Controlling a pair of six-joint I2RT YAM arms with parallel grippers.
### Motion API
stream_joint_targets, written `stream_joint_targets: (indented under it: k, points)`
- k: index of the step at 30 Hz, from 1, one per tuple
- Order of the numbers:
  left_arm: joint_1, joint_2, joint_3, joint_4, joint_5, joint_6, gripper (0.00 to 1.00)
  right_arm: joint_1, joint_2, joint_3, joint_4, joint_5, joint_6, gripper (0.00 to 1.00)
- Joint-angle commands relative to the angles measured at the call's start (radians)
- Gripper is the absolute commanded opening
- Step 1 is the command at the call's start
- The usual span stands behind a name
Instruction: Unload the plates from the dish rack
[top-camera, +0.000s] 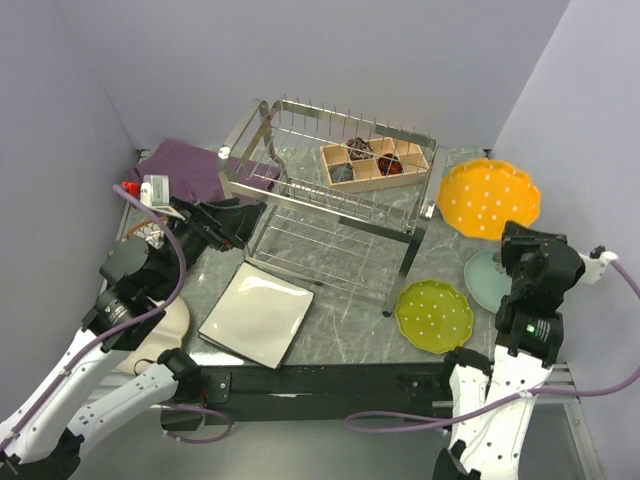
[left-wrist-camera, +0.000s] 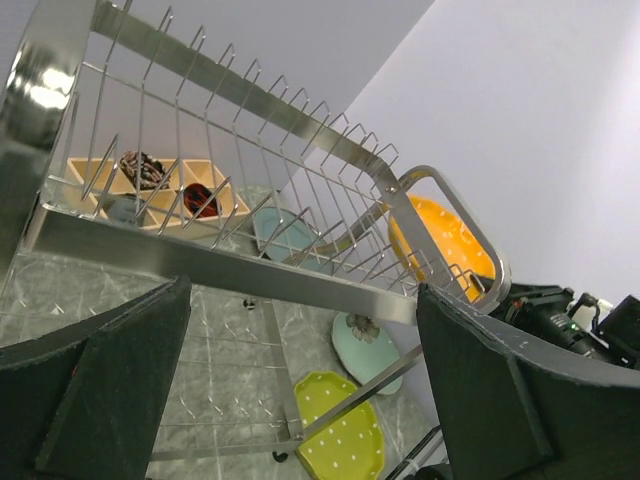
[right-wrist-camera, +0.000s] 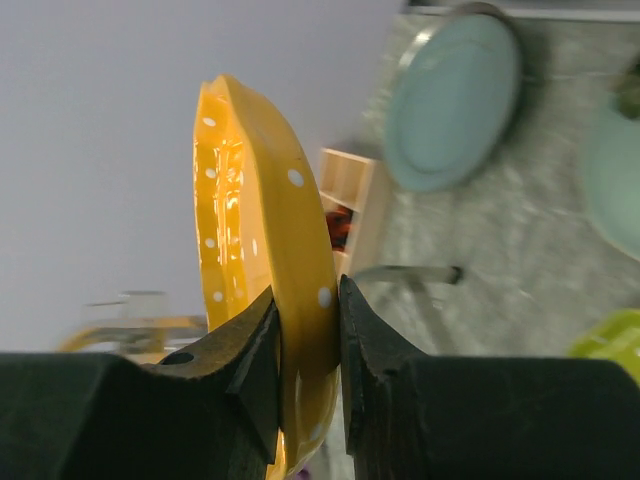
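The silver dish rack (top-camera: 330, 175) stands at the back middle; I see no plates in its tines. My right gripper (top-camera: 515, 238) is shut on the rim of an orange white-dotted plate (top-camera: 488, 197) and holds it on edge right of the rack; the right wrist view shows the fingers (right-wrist-camera: 308, 320) clamping that plate (right-wrist-camera: 250, 220). A yellow-green dotted plate (top-camera: 434, 315) and a mint flower plate (top-camera: 485, 280) lie on the table at the right. Cream square plates (top-camera: 257, 313) lie stacked at front left. My left gripper (top-camera: 245, 222) is open and empty by the rack's left end (left-wrist-camera: 250, 265).
A wooden compartment box (top-camera: 373, 162) sits on the table behind the rack. A purple cloth (top-camera: 195, 165) lies at the back left. A teal-grey plate (right-wrist-camera: 450, 100) shows near the rack's end handle. Grey walls close in on the left, back and right.
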Motion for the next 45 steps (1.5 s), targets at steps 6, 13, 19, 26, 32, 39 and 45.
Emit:
stream_joint_targets:
  k: [6, 13, 19, 26, 32, 39, 45]
  points:
    - [0.002, -0.065, -0.101, 0.037, -0.032, -0.022, 0.99, -0.001, -0.180, -0.034, -0.039, 0.100, -0.058, 0.00]
    - [0.002, -0.047, -0.195, 0.080, -0.026, -0.028, 0.99, -0.003, -0.311, -0.150, -0.227, 0.062, -0.118, 0.00]
    - [0.002, -0.091, -0.227, 0.060, -0.073, -0.005, 1.00, 0.026, -0.427, -0.262, -0.362, 0.013, -0.108, 0.00]
    - [0.002, -0.156, -0.280, 0.074, -0.110, -0.008, 0.99, 0.026, -0.483, -0.279, -0.497, 0.053, -0.107, 0.00]
    - [0.002, -0.174, -0.275, 0.060, -0.096, -0.019, 0.99, 0.026, -0.486, -0.328, -0.550, 0.062, -0.127, 0.00]
    - [0.000, -0.226, -0.298, 0.033, -0.107, -0.025, 1.00, 0.028, -0.477, -0.429, -0.525, 0.017, -0.115, 0.00]
    - [0.002, -0.255, -0.275, -0.003, -0.125, -0.028, 1.00, 0.026, -0.458, -0.393, -0.544, 0.049, -0.100, 0.00]
